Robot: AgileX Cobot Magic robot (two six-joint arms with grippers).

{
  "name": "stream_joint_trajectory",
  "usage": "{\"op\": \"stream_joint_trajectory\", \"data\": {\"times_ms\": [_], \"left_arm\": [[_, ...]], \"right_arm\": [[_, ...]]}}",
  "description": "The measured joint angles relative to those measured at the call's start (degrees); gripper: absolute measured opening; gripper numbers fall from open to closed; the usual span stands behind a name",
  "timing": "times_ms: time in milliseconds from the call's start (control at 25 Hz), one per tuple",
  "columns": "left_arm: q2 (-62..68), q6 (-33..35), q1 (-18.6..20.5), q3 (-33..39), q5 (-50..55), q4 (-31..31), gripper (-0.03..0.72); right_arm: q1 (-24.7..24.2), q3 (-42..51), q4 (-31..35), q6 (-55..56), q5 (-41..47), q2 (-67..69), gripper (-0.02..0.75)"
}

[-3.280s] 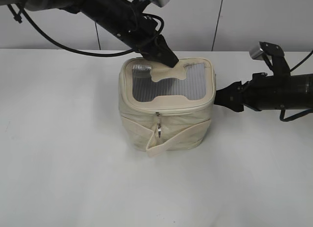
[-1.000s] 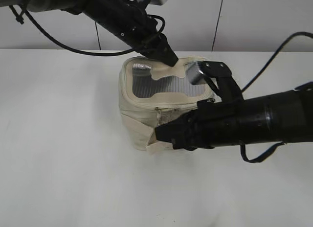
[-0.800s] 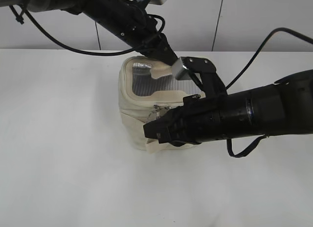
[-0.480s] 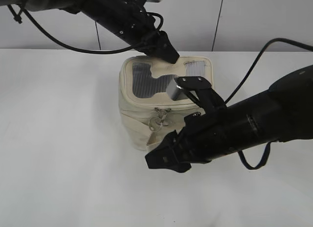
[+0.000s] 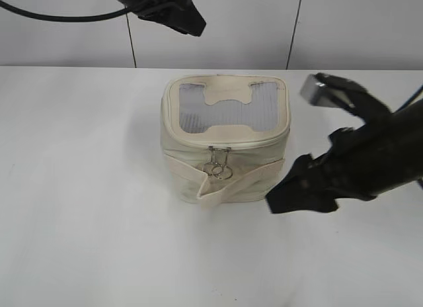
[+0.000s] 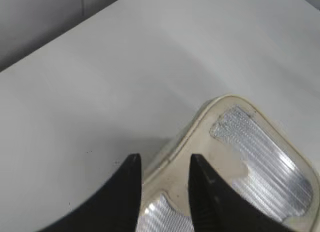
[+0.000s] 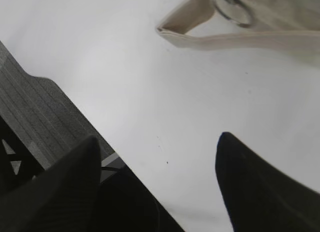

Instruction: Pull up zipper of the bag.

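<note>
Two silver ring pulls (image 5: 217,168) hang side by side at the middle of the bag's (image 5: 225,145) near face, where the zipper (image 5: 228,147) runs round the lid edge; from here the zip line looks shut all the way along that front. The cream bag stands upright near the middle of the white table (image 5: 86,188), its grey mesh lid facing up and its strap (image 5: 231,188) drooping across the near side. The left gripper (image 6: 164,184) hangs high over the far left corner of the bag, jaws a little apart with nothing between them. The right gripper (image 7: 155,172) sits low to the right of the bag, clear of it, jaws spread wide and empty above the bare tabletop.
</note>
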Motion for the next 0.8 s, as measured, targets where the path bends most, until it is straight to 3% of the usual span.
{"op": "stream_joint_trajectory", "data": {"times_ms": [120,320,440,560,800], "left_arm": [[-8.00,-1.21,0.00,9.32,-4.00,1.80,0.252],[-24.86,-2.01,0.06,34.62,-15.01,2.62,0.252],[-37.12,-3.73,0.74,47.15,-18.67,3.18,0.252],[-51.41,-10.87,2.05,55.35,-18.53,6.93,0.255],[-81.32,-29.74,3.08,61.76,-4.02,22.91,0.319]], "right_arm": [[-9.14,0.00,-4.20,4.60,5.17,-3.71,0.559],[-19.02,0.00,-13.41,11.30,13.02,-11.51,0.559],[-20.17,0.00,-20.08,16.15,17.48,-18.04,0.559],[-20.23,-0.05,-25.22,20.18,21.19,-25.95,0.561],[-20.23,0.00,-31.07,27.42,28.80,-45.65,0.580]]}}
